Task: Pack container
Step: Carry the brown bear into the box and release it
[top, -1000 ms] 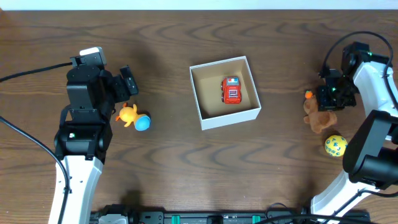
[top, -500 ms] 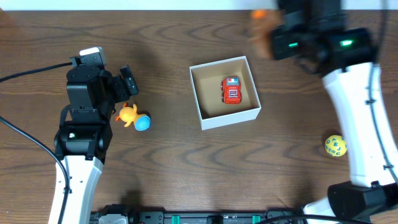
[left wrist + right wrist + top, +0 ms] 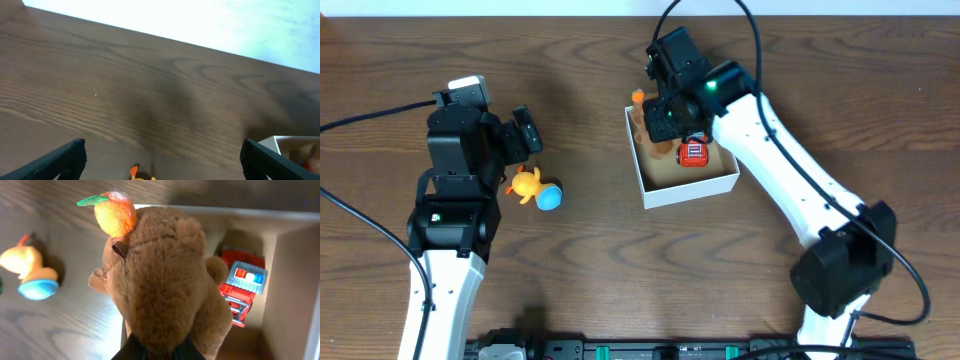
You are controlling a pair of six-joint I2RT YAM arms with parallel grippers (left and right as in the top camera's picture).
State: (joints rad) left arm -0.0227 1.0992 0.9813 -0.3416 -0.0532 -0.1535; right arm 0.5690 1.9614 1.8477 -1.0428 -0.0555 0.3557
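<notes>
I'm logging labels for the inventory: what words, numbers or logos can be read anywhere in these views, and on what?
No text can be read in any view.
Car: blue and white patches on its roof, no letters legible.
Box: plain walls, no print showing.
Bear and duck: no tag or label in sight.
</notes>
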